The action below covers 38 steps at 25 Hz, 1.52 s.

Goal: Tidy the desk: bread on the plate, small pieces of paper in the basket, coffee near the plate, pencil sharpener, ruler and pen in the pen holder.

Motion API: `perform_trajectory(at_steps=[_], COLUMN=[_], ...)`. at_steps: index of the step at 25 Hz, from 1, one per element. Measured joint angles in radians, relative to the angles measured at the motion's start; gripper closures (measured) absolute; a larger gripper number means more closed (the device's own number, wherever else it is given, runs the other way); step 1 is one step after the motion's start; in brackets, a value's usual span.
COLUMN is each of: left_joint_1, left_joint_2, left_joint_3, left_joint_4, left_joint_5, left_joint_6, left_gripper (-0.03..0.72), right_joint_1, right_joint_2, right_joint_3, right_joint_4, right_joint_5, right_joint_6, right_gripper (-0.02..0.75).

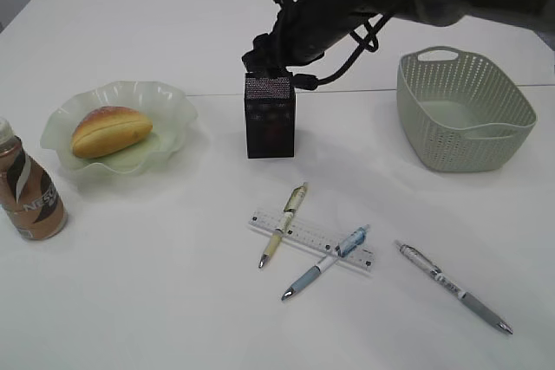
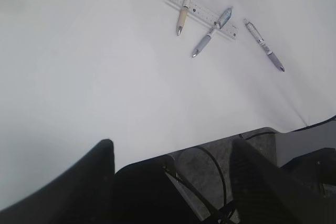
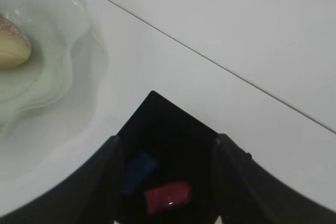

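Right gripper (image 1: 276, 71) hangs open and empty over the holder (image 1: 270, 116), sharpeners look dropped in, so next grab ruler (image 1: 312, 239) or a pen (image 1: 283, 236).

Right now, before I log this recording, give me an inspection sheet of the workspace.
Surface: white smooth desk, a seam line across the back.
Job's things: golden-brown bun on pale green ruffled plate; brown coffee bottle left of it; black mesh pen holder, a blue and a red item inside; clear ruler under two pens, grey pen apart; grey-green perforated basket, contents not visible.
Clutter: nothing seen.
Grippers: right gripper open above the holder; left gripper open, empty.
Cables: black cable looped on the right arm.
Surroundings: pale wall behind.
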Motion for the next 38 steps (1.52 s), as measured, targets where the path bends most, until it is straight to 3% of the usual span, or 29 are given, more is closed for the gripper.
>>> perform_trajectory(at_steps=[6, 17, 24, 30, 38], left_joint_1=[0.000, 0.000, 0.000, 0.000, 0.000], left_joint_2=[0.000, 0.000, 0.000, 0.000, 0.000], left_joint_3=[0.000, 0.000, 0.000, 0.000, 0.000], left_joint_4=[0.005, 0.033, 0.051, 0.113, 0.168], left_joint_5=[0.000, 0.000, 0.000, 0.000, 0.000], left_joint_6=[0.000, 0.000, 0.000, 0.000, 0.000], left_gripper=[0.191, 0.191, 0.191, 0.191, 0.191], right_joint_1=[0.000, 0.002, 0.006, 0.050, 0.108], right_joint_2=[-0.063, -0.202, -0.259, -0.342, -0.372], right_joint_3=[0.000, 0.000, 0.022, 0.162, 0.471], right_joint_4=[0.029, 0.011, -0.177, -0.201, -0.204], right_joint_5=[0.153, 0.618, 0.646, 0.646, 0.643], right_joint_6=[0.000, 0.005, 0.202, 0.220, 0.073], right_gripper=[0.309, 0.309, 0.309, 0.309, 0.309])
